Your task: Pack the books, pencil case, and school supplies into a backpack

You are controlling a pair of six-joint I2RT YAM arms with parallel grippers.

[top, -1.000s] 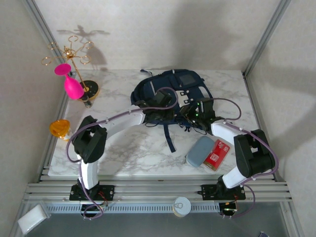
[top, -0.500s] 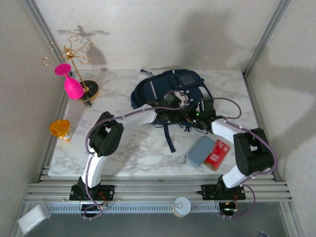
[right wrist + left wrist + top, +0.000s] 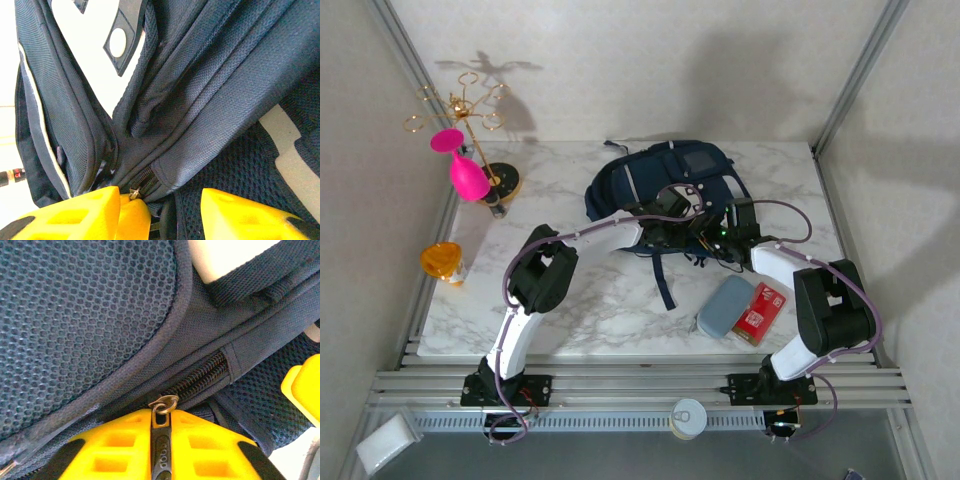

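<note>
Left gripper (image 3: 162,422): pinching backpack (image 3: 665,175) zipper pull (image 3: 163,452). Right gripper (image 3: 162,197): spread astride fabric, grip unclear. Early stage. Unpacked: pencil case (image 3: 724,306), school supplies (image 3: 760,312), by surface's (image 3: 610,310) near-right corner.

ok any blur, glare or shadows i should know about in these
top external: soft even light, sharp, gold rack shadows the back wall; left wrist: backpack mesh and zipper pull crisp, top patch blown out; right wrist: weave sharp, white patches glare, yellow fingers soft
</note>
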